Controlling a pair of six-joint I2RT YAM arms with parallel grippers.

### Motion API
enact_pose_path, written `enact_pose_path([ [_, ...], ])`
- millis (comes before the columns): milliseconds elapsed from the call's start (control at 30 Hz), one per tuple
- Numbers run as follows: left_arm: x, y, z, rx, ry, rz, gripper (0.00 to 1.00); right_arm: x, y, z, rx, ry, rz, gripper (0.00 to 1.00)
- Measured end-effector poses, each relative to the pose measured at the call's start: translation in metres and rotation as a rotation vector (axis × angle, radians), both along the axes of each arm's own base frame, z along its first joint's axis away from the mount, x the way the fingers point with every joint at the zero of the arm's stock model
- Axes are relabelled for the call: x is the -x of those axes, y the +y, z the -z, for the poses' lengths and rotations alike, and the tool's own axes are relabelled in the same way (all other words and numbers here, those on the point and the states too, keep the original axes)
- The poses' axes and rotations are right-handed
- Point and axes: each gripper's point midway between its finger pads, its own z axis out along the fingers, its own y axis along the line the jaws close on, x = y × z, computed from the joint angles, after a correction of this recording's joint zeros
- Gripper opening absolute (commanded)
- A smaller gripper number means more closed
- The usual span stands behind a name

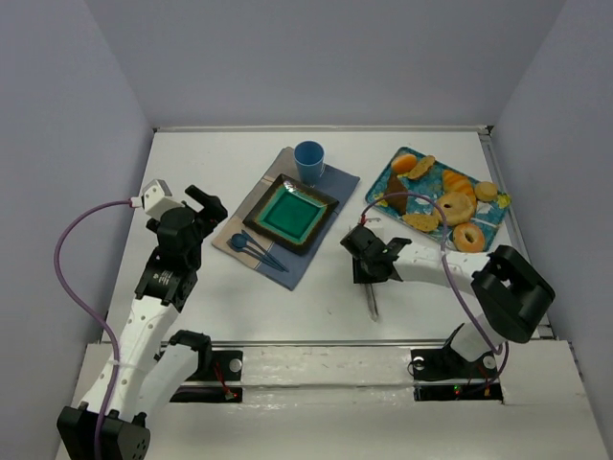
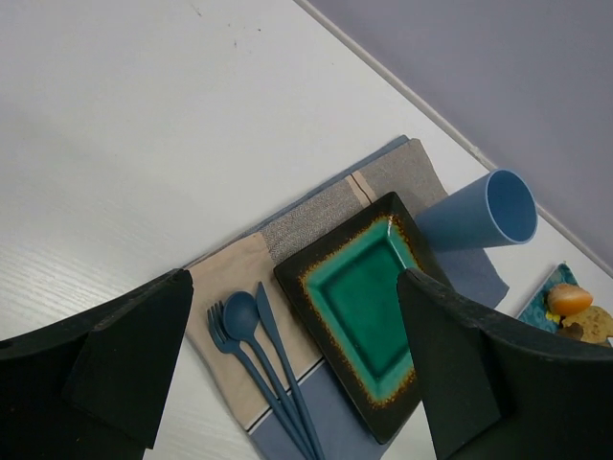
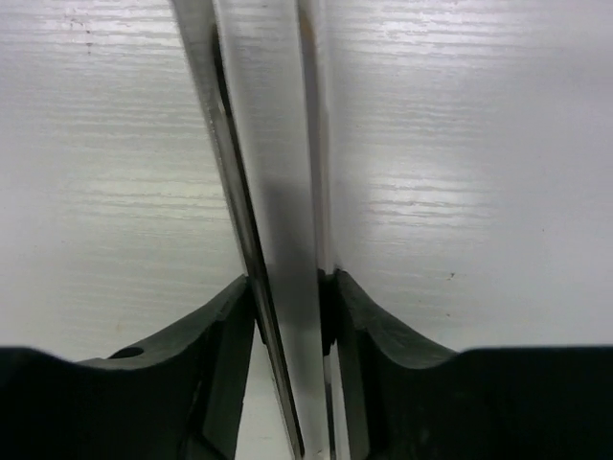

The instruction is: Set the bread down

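Note:
Several bread pieces and pastries (image 1: 450,196) lie on a blue tray (image 1: 395,174) at the back right. A green square plate with a dark rim (image 1: 290,215) sits empty on a placemat; it also shows in the left wrist view (image 2: 359,297). My right gripper (image 1: 367,271) is low over the table between plate and tray, shut on metal tongs (image 1: 372,302). In the right wrist view the tongs' two blades (image 3: 278,192) run between the gripper (image 3: 287,307). My left gripper (image 1: 211,213) is open and empty, left of the placemat, also seen from its wrist (image 2: 292,287).
A blue cup (image 1: 309,160) stands behind the plate. A blue fork, spoon and knife (image 1: 251,247) lie on the placemat (image 1: 330,187) left of the plate. The table's raised rim runs along the back and right sides.

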Motion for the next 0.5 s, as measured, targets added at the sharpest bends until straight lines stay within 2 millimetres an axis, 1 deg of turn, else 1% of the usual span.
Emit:
enact_pose_path([
  [67,0.000,0.000,0.001,0.000,0.003,0.000,0.99,0.002,-0.004,-0.002,-0.004,-0.001,0.005,0.36],
  [133,0.001,0.000,0.002,0.000,0.009,-0.001,0.99,0.007,-0.007,-0.011,-0.017,-0.006,0.004,0.35],
  [200,0.001,0.000,0.003,0.000,0.012,-0.001,0.99,0.005,-0.006,-0.027,-0.052,-0.040,0.003,0.35],
  [233,0.001,0.000,0.003,-0.001,0.014,-0.001,0.99,0.003,-0.004,-0.041,-0.084,-0.075,-0.003,0.35],
  [267,0.002,0.000,0.003,0.000,0.013,-0.001,0.99,0.000,-0.004,-0.050,-0.101,-0.094,-0.004,0.35],
  [300,0.002,0.000,0.003,0.000,0.012,-0.001,0.99,-0.004,-0.003,-0.063,-0.127,-0.124,-0.003,0.35],
  [333,0.002,0.001,0.002,0.001,0.010,-0.001,0.99,-0.007,-0.002,-0.073,-0.146,-0.143,-0.001,0.35],
  [400,0.003,0.001,0.001,0.002,0.005,-0.001,0.99,-0.022,-0.008,-0.095,-0.187,-0.186,0.027,0.35],
  [433,0.003,0.001,0.001,0.002,0.005,-0.001,0.99,-0.027,-0.010,-0.099,-0.195,-0.193,0.037,0.36],
  [467,0.003,0.001,0.000,0.003,0.002,-0.001,0.99,-0.043,-0.025,-0.109,-0.203,-0.218,0.092,0.37],
  [500,0.003,0.001,-0.001,0.003,0.000,-0.001,0.99,-0.052,-0.036,-0.114,-0.197,-0.229,0.127,0.38],
])
